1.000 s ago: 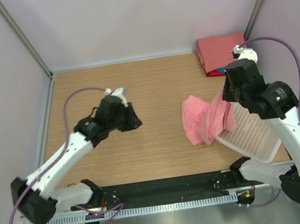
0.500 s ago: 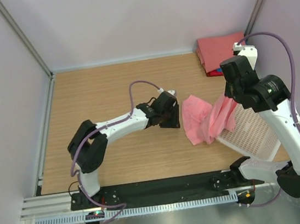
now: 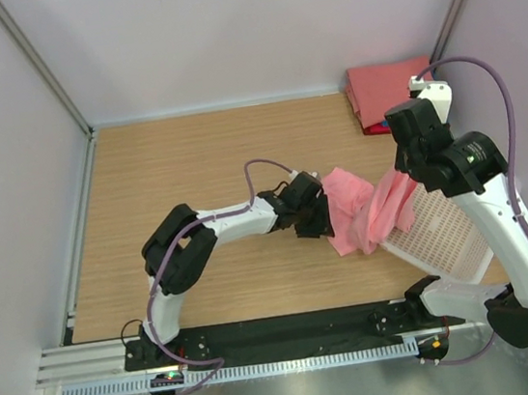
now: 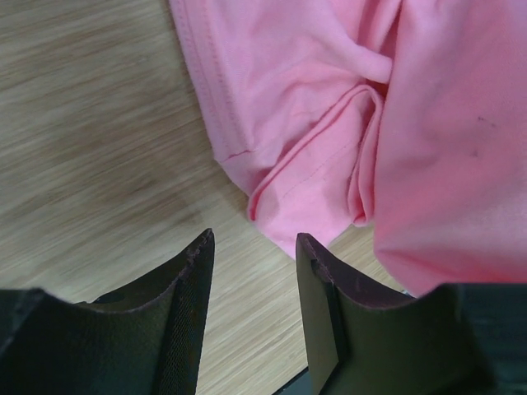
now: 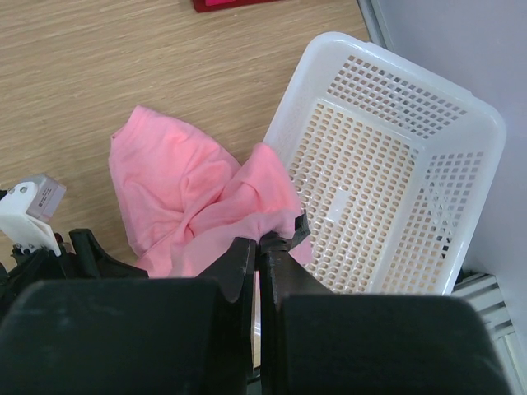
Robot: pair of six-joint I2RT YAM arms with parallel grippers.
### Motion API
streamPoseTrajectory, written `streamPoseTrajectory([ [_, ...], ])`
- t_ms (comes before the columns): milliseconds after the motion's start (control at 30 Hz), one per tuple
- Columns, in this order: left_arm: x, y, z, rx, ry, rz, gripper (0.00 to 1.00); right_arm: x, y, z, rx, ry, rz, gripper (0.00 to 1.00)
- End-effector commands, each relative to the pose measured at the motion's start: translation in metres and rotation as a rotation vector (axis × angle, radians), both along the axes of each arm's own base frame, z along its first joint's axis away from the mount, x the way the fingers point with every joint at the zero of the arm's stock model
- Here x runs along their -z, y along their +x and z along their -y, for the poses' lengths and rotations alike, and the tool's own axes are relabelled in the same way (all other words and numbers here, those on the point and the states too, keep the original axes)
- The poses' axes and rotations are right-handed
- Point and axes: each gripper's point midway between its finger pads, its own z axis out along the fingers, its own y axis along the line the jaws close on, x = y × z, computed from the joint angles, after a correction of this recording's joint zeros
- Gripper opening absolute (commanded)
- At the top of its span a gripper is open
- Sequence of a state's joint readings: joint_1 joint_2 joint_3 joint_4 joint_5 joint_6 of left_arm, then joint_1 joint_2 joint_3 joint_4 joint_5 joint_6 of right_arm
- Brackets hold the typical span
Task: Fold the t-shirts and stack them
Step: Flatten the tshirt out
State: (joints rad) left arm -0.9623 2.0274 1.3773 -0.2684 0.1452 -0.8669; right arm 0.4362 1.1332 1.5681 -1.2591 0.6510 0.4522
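Top external: the left gripper (image 3: 320, 217) has reached the tee (image 3: 349, 211), fingers spread. The right gripper (image 5: 257, 240) pinches the tee, so two-handed spreading looks next.

Soft matt cloth t-shirt (image 3: 358, 209); wood-grain table (image 3: 191, 158)

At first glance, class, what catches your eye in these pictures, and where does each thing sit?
A crumpled pink t-shirt lies right of mid-table, one end held up in the shut jaws of the right arm, next to a white basket. The open jaws of the left arm sit at the shirt's left edge, holding nothing. Folded red shirts lie in the far right corner.
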Motion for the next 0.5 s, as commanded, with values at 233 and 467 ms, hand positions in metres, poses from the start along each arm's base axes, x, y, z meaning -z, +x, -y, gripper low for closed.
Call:
streamPoseTrajectory([
  [233, -0.005, -0.005, 0.016, 0.085, -0.044, 0.062, 0.44, -0.013, -0.007, 0.012, 0.037, -0.003, 0.064, 0.01],
  [467, 0.004, -0.002, 0.017, 0.103, -0.023, 0.075, 0.41, -0.01, -0.011, 0.013, 0.032, -0.007, 0.058, 0.01],
])
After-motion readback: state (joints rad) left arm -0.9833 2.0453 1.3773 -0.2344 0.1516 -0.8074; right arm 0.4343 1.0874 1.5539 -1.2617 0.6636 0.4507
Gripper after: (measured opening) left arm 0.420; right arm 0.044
